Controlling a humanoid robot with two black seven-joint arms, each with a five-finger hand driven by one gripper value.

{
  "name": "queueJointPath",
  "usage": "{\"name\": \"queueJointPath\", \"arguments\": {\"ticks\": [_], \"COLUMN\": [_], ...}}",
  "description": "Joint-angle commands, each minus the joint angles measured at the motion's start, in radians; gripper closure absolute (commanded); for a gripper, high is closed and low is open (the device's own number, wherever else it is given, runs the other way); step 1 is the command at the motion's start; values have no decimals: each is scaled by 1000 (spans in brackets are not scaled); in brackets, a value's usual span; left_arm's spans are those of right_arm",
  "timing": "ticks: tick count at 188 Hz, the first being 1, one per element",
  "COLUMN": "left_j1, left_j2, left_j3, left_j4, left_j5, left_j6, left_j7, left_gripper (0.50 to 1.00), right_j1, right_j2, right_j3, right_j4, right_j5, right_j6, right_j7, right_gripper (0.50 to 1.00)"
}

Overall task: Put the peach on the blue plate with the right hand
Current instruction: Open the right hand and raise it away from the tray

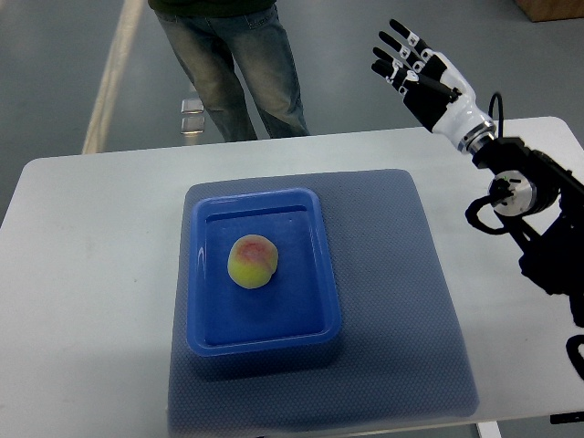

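Observation:
A yellow-and-red peach (253,261) lies inside the blue plate (315,324), a rectangular tray with raised walls, a little left of its middle. My right hand (408,62) is raised past the table's far right edge, well away from the peach. Its fingers (398,43) are spread and hold nothing. The right arm (520,187) runs in from the right edge over the table. The left arm does not show.
The plate rests on a dark blue mat (401,301) on a white table (91,274). A person in jeans (239,64) stands just beyond the table's far edge. A small clear object (192,117) sits on the floor beside them.

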Motion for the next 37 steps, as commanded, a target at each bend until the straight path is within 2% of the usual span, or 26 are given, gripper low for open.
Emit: {"name": "queueJointPath", "arguments": {"ticks": [1, 23, 37], "left_j1": [0, 0, 0], "left_j2": [0, 0, 0], "left_j3": [-1, 1, 1], "left_j4": [1, 4, 5], "left_j5": [0, 0, 0], "left_j6": [0, 0, 0], "left_j7": [0, 0, 0], "left_gripper": [500, 500, 500], "right_j1": [-68, -77, -76], "right_j2": [72, 76, 76], "right_j3": [37, 37, 38], "right_j4": [-59, -85, -87], "right_j5": [70, 73, 73], "right_j6": [2, 2, 1], "right_j7": [12, 82, 101], "right_gripper": [560, 560, 560]}}
